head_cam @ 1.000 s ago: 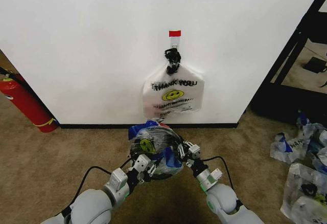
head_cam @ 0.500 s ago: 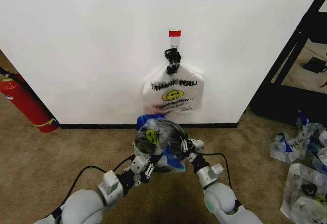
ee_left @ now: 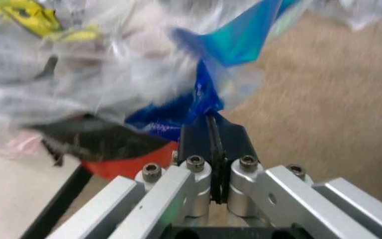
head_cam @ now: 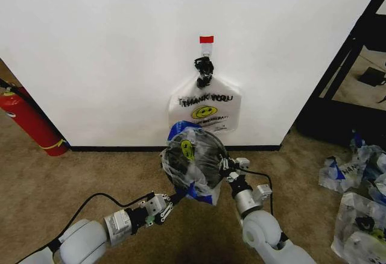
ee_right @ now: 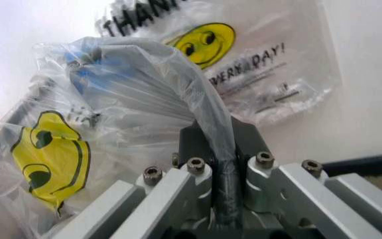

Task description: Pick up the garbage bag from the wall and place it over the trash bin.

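Bright, even light with soft shadows; the left wrist view is motion-blurred, edges slightly bowed.

Trash bin (head_cam: 194, 167) is being mostly hidden by the garbage bag (head_cam: 192, 155); in left wrist view its red base (ee_left: 133, 162) & bag are being blurred.

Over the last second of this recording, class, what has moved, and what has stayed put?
The left hand has drawn back and down toward the robot, closing on the garbage bag. The right hand has shifted up and slightly right, keeping its grip. Stretched between them, the bag has risen over the trash bin. The bundle of bags on the wall is unchanged.
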